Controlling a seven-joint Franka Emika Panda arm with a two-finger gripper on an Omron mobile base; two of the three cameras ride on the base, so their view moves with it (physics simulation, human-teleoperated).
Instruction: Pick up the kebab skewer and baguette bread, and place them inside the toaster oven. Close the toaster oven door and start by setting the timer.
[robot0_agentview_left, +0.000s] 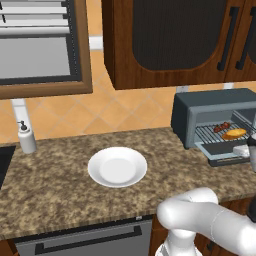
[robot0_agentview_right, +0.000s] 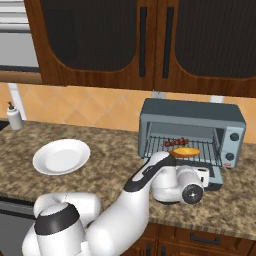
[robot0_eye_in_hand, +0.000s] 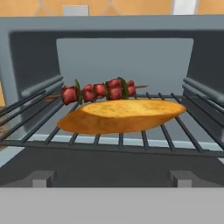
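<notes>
The toaster oven (robot0_agentview_left: 210, 107) (robot0_agentview_right: 192, 112) stands on the counter at the right with its door (robot0_agentview_left: 220, 149) (robot0_agentview_right: 218, 178) dropped flat open. On its wire rack lies the golden baguette bread (robot0_agentview_left: 234, 133) (robot0_agentview_right: 186, 152) (robot0_eye_in_hand: 122, 114). The kebab skewer (robot0_agentview_left: 221, 127) (robot0_agentview_right: 176, 142) (robot0_eye_in_hand: 98, 91) lies just behind it, strung with red chunks. My gripper (robot0_eye_in_hand: 113, 178) (robot0_agentview_right: 205, 174) hovers over the lowered door, facing the oven mouth. It is open and holds nothing, a short way back from the bread.
A white plate (robot0_agentview_left: 117, 166) (robot0_agentview_right: 61, 156) sits mid-counter, left of the oven. A soap dispenser (robot0_agentview_left: 26, 137) (robot0_agentview_right: 14, 117) stands at the far left by the wall. Dark wood cabinets (robot0_agentview_right: 150, 40) hang overhead. The oven's knobs (robot0_agentview_right: 234, 137) are on its right front.
</notes>
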